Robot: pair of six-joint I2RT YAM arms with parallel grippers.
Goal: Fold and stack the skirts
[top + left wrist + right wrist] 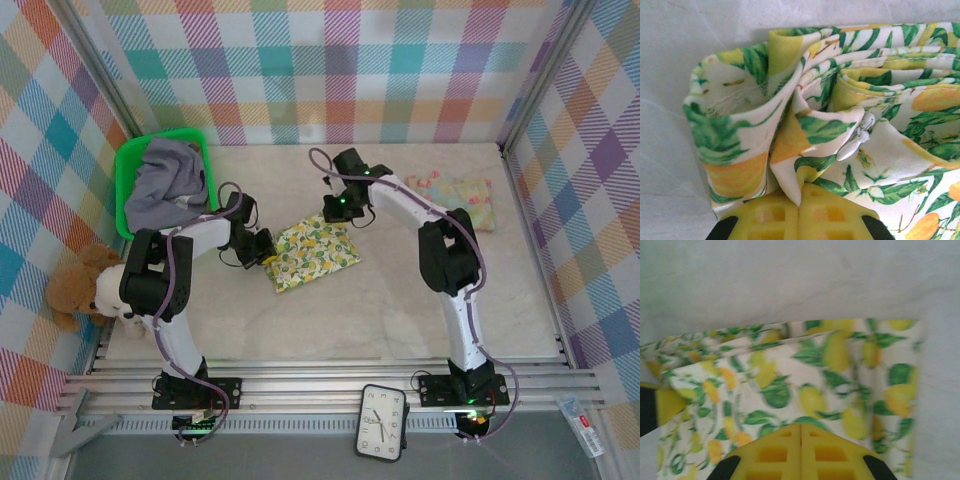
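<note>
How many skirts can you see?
3: a lemon-print skirt in the middle of the table, a pastel one lying flat at the back right, and a grey one in the green bin. More may hide under it.

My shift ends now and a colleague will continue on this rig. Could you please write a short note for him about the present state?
Left gripper: shut on the lemon skirt, pinching its bunched left edge.
Right gripper: shut on nothing, above the same skirt.
The lemon skirt is mid-table and partly folded; its edges are not yet neat.
Pastel skirt: lies folded flat at the far right, probably the start of the stack.
Grey skirt: crumpled in the green bin, unfolded.
Left to do: finish the lemon fold, put it on the folded one, then fold and stack the last.
</note>
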